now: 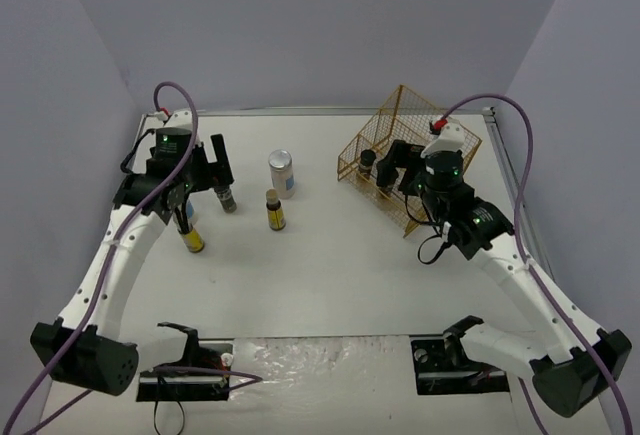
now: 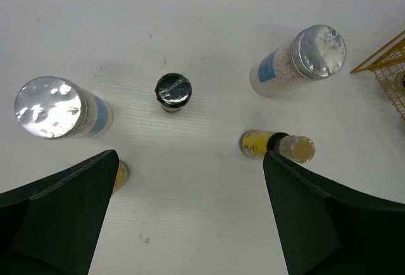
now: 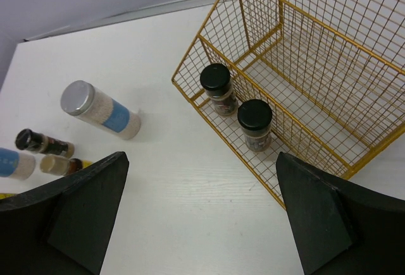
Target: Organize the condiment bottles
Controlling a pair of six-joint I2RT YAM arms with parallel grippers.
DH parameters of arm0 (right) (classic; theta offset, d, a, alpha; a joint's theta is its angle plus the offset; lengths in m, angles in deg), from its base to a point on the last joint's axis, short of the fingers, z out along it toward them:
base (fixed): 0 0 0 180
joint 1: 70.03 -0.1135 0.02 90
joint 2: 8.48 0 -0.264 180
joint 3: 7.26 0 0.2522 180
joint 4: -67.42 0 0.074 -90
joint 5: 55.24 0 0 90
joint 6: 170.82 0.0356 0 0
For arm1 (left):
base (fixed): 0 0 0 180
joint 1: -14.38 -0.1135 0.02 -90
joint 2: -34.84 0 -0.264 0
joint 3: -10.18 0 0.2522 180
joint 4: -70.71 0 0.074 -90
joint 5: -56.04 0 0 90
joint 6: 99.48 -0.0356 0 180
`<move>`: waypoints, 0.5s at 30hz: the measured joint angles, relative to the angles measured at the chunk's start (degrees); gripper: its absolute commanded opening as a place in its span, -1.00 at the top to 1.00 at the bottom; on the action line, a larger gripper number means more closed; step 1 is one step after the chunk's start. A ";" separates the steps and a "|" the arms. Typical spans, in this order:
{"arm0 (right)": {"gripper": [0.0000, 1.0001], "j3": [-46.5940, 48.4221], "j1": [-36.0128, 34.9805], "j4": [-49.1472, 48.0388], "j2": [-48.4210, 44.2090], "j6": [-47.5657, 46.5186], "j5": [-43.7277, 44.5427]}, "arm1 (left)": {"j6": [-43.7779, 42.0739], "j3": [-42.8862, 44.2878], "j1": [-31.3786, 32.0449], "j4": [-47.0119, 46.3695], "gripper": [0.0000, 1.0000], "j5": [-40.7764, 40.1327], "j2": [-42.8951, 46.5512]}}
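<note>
My left gripper (image 1: pixel 203 181) is open and empty above a cluster of bottles. Its wrist view (image 2: pixel 190 161) shows two silver-lidded blue-label jars (image 2: pixel 54 107) (image 2: pixel 304 60), a black-capped jar (image 2: pixel 173 91), a slim yellow-labelled bottle (image 2: pixel 278 146), and a second yellow one (image 2: pixel 119 174) half hidden by a finger. My right gripper (image 1: pixel 397 170) is open and empty, and its wrist view (image 3: pixel 202 161) looks down over the basket's front edge. Two black-capped jars (image 3: pixel 218 88) (image 3: pixel 255 123) stand inside the gold wire basket (image 3: pixel 316 66).
The basket (image 1: pixel 400 140) stands at the back right, its corner in the left wrist view (image 2: pixel 386 66). Walls close the table at the back and both sides. Two stands sit at the near edge by the arm bases.
</note>
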 measured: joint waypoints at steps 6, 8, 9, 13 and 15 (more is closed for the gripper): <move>-1.00 -0.01 0.00 0.49 -7.02 -1.47 -2.01 | 1.45 3.48 0.12 0.32 -0.82 0.98 -10.14; -1.00 -0.01 0.00 1.12 -8.23 -2.12 -2.79 | 1.89 5.06 0.12 0.24 -0.82 0.89 -13.99; -1.00 -0.01 0.00 1.42 -8.71 -2.47 -3.25 | 2.05 5.73 0.12 0.00 -0.81 0.79 -16.05; -1.00 -0.01 0.00 1.91 -9.87 -3.22 -5.25 | 2.58 5.69 0.12 -0.60 -0.81 0.45 -22.06; -1.00 -0.04 0.00 2.09 -10.10 -3.40 -6.32 | 2.90 5.45 0.12 -0.63 -0.81 0.20 -24.11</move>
